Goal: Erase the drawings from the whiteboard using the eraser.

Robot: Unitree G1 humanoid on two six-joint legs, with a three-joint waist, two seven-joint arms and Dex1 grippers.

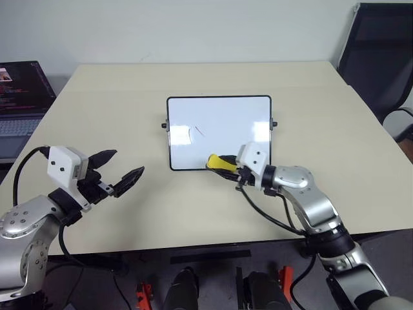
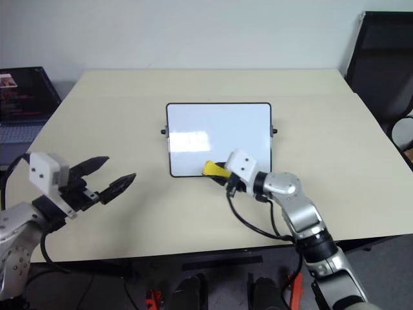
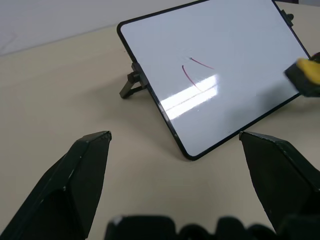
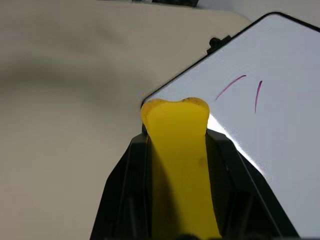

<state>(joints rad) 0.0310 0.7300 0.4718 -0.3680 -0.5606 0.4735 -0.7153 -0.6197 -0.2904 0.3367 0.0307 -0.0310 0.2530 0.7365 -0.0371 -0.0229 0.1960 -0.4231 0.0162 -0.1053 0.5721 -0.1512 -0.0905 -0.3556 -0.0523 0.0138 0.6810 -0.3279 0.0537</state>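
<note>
The whiteboard (image 1: pixel 226 116) stands tilted on small feet at the middle of the table. Two thin dark strokes of the drawings (image 1: pixel 193 134) sit on its left half, also seen as a slash and a curve (image 3: pixel 195 70). My right gripper (image 1: pixel 227 166) is shut on the yellow eraser (image 1: pixel 218 161), whose tip is at the board's near edge, to the right of the strokes. The eraser (image 4: pixel 177 145) sticks out between the black fingers. My left gripper (image 1: pixel 127 163) is open and holds nothing, over the table to the left of the board.
An open laptop (image 1: pixel 19 97) sits beyond the beige table's (image 1: pixel 116 84) left edge. A black chair (image 1: pixel 381 51) stands at the far right. Cables hang from both wrists near the table's front edge.
</note>
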